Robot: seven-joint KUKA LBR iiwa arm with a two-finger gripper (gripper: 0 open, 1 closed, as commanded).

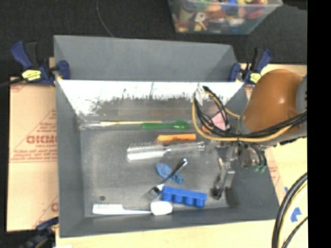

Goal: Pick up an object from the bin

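Grey metal bin [70, 154], sloped walls, flat floor, loose contents.

Gripper [218, 192]: steel, hung from the orange-covered wrist, lowered to the floor at about 4 o'clock in the bin. Whether it is spread or pressed together cannot be told, nor whether it touches anything.

Blue rectangular plastic block with studs [183, 197]: nearest item, lying flat at 9 o'clock from the gripper, its right end just beside the tip.

Slim metal fork with dark handle [168, 180]: at 10 o'clock from the gripper, slanted, its tines against the block's left end.

Small blue plastic scrap [164, 169]: just beside the fork's middle, on its 10 o'clock side.

White plastic toothbrush-like stick [129, 208]: along the front wall at 7 o'clock in the bin, its rounded head touching the block's left corner.

Clear plastic tube [155, 151]: near the bin's centre, lying crosswise.

Orange marker-shaped stick [176, 137]: just behind the tube, at 12 o'clock from it.

Long pale stick with green spoon-like end [165, 124]: along the back of the floor, at 12 o'clock.

Pink piece [220, 120]: at 2 o'clock in the bin, partly behind the arm's cables.
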